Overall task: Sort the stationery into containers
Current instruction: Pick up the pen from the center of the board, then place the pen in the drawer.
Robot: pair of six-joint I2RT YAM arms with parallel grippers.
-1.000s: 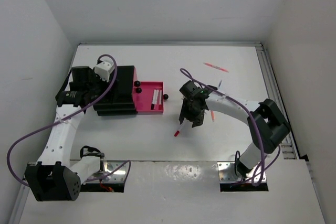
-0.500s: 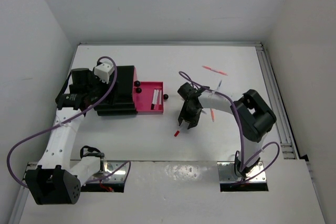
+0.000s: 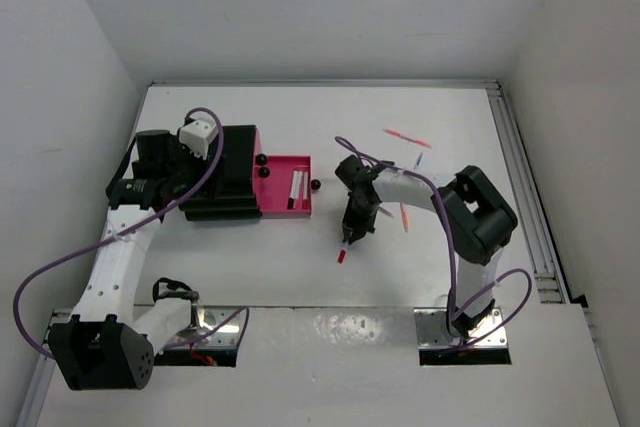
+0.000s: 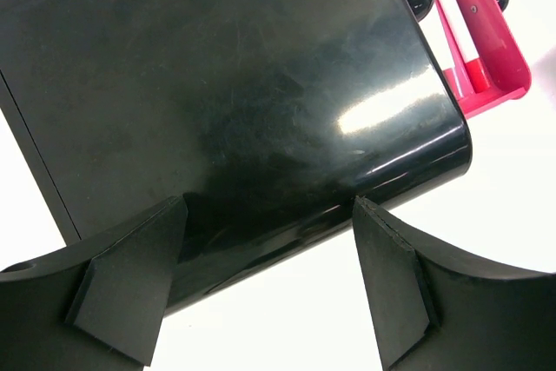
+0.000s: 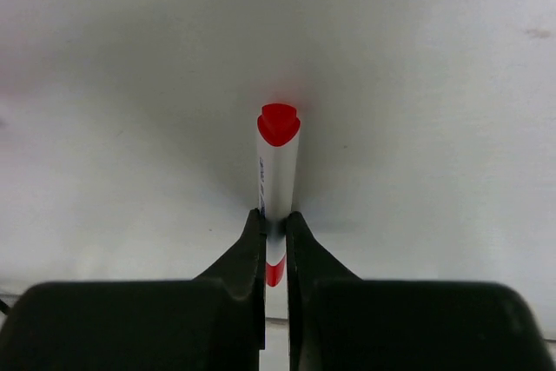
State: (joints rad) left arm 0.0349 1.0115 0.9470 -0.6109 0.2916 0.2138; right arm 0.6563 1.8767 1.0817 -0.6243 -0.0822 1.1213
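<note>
My right gripper [image 5: 275,219] is shut on a white marker with a red cap [image 5: 278,162], its red end pointing away from the wrist over the white table. From above, this gripper [image 3: 351,235] sits at mid-table with the marker's red tip [image 3: 341,256] poking out toward the near edge. An open pink drawer [image 3: 273,194] of the black drawer unit [image 3: 225,182] holds white-and-red markers [image 3: 296,187]. My left gripper [image 4: 269,215] stands open above the near edge of the unit [image 4: 234,102], holding nothing.
A pink pen [image 3: 407,137] lies at the back right. A thin pale pen [image 3: 419,161] and a short pink pen [image 3: 404,217] lie beside the right arm. Round black knobs [image 3: 315,184] mark the drawer fronts. Walls close in on the left, the back and the right.
The right gripper has closed onto the red-capped marker. Its elbow has swung left, toward the middle. The left arm has barely moved.
</note>
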